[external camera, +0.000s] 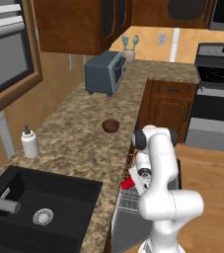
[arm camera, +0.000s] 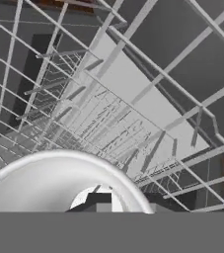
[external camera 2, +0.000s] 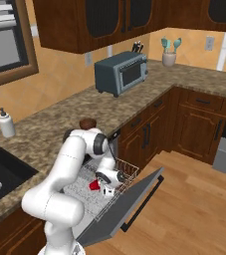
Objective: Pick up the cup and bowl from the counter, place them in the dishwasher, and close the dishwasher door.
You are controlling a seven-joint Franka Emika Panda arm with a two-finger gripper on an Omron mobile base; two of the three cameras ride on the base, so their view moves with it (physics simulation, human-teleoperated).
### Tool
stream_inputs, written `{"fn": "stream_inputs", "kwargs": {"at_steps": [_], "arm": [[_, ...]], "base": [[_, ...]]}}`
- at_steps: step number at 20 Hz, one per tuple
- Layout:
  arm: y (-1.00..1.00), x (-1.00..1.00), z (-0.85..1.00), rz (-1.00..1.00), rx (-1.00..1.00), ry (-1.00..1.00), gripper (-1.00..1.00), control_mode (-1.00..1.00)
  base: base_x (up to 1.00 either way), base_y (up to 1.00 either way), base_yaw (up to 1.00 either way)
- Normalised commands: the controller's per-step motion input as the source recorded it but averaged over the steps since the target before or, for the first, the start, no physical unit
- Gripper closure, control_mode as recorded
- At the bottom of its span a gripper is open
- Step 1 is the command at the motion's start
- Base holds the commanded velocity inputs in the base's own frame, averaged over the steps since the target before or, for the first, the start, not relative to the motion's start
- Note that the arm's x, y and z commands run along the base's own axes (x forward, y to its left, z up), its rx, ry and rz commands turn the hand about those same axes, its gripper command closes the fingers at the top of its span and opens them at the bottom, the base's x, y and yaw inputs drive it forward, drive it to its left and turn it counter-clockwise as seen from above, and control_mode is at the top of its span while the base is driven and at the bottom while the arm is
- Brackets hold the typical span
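White cup clamped in the claw at lower centre of the right base view, held low over the white wire rack of the open dishwasher. White cup rim curving across the bottom of the hand view, rack wires crossing above it over the grey interior. Dark brown bowl alone at mid-frame of the left base view on the worktop (near its front edge, well apart from the cup). Dishwasher door dropped open, slanting toward lower centre, bare wood floor to its right. Black sink at lower left, white soap bottle beside it.
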Motion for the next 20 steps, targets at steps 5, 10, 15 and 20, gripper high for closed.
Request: {"fn": "stream_inputs", "kwargs": {"at_steps": [5,10,15,20], "arm": [[-0.01,0.28,-0.52,-0.09,0.02,0.08,-1.00,-1.00],[-0.42,-0.17,-0.09,-0.10,0.05,0.00,-1.00,-1.00],[-0.63,-0.41,0.38,-0.07,0.11,0.03,-1.00,-1.00],[-0.59,-0.49,0.95,-0.01,0.16,0.01,-1.00,-1.00]], "base": [[0.00,0.00,0.00],[0.00,0.00,0.00],[0.00,0.00,0.00],[0.00,0.00,0.00]]}}
